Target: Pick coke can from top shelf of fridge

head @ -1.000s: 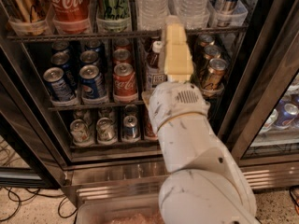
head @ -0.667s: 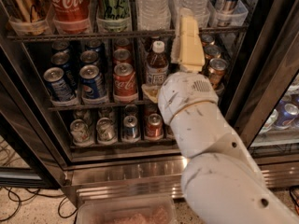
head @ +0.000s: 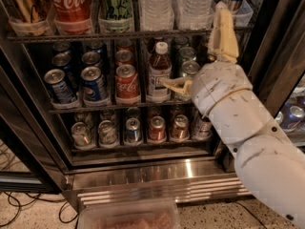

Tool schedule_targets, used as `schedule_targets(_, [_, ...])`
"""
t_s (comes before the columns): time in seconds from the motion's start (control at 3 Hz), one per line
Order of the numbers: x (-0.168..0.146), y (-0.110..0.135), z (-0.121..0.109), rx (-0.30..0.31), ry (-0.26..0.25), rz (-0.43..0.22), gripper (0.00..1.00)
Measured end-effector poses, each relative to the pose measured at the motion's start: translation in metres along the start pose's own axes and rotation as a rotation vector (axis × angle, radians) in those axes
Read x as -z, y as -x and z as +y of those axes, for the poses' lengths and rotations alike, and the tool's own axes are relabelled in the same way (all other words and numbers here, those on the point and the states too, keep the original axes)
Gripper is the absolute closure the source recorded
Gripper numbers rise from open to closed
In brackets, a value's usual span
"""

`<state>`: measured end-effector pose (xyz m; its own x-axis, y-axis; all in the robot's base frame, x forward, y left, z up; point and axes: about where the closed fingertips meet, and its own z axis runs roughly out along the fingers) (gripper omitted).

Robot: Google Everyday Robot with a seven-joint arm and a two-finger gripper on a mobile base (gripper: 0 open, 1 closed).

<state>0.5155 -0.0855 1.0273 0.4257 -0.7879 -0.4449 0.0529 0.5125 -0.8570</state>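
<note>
Tall red aluminium Coca-Cola can [head: 71, 4] stands upright second from the left on the dark wire top shelf [head: 124, 34]. The beige pincer [head: 193, 44] is way off right, splayed wide and empty, so I reckon it's a leftward reach.

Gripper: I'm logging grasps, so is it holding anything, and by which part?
Nothing is held. The gripper sits at the right of the fridge, jaws apart and empty; the coke can stands on the top shelf, well clear of it.
</note>
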Motion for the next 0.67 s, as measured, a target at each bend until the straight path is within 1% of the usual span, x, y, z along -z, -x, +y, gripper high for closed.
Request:
schedule_targets(0.33, [0.0001,0.0002,0.0008,-0.001,0.001,0.000,0.00])
schedule_targets(0.67, [-0.0038,0.0056,-0.0018,-0.096,-0.029,0.023,0.00])
